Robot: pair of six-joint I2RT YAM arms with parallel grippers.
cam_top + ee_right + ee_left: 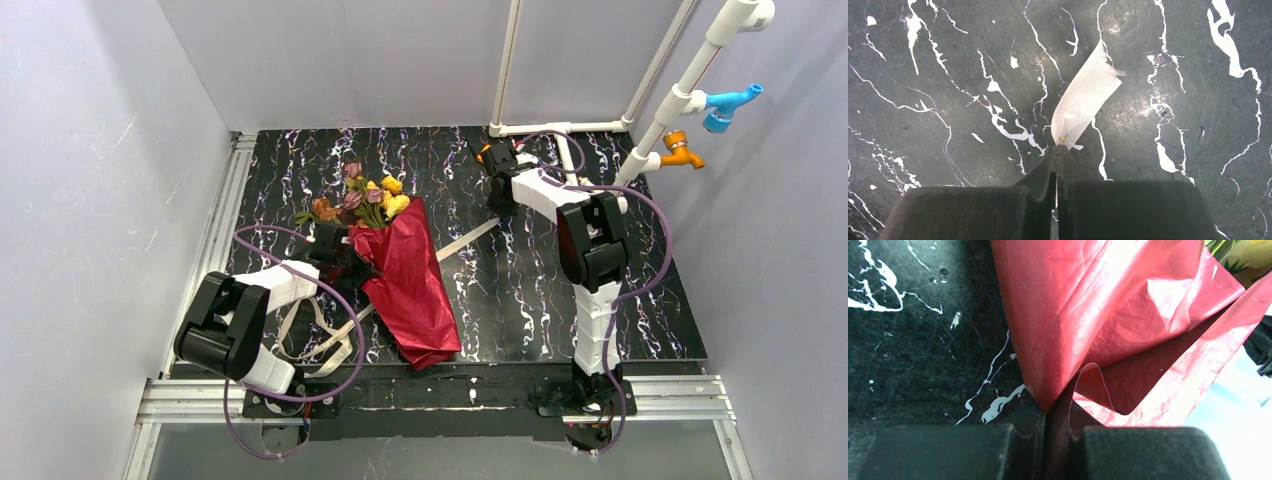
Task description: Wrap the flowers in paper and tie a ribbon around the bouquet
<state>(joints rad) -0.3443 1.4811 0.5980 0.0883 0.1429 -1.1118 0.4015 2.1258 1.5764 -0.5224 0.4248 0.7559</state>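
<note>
Left fingers (pixel 948 452), low on the black white-veined bench (pixel 540 300), clamp a fold of the crinkly dark red paper cone (pixel 412 290) wrapped around yellow, orange and pink artificial flowers (pixel 375 198) left of centre. Right fingers (pixel 973 212), pressed together farther back, pinch the frayed end of the narrow cream fabric ribbon (pixel 1087 97).

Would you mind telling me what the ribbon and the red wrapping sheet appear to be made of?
The ribbon looks like woven fabric, matte cream: fine crosswise ribs and a frayed end show. The paper seems thin coated paper or perhaps film, dark red with a slight sheen: sharp creases and glossy highlights.
</note>
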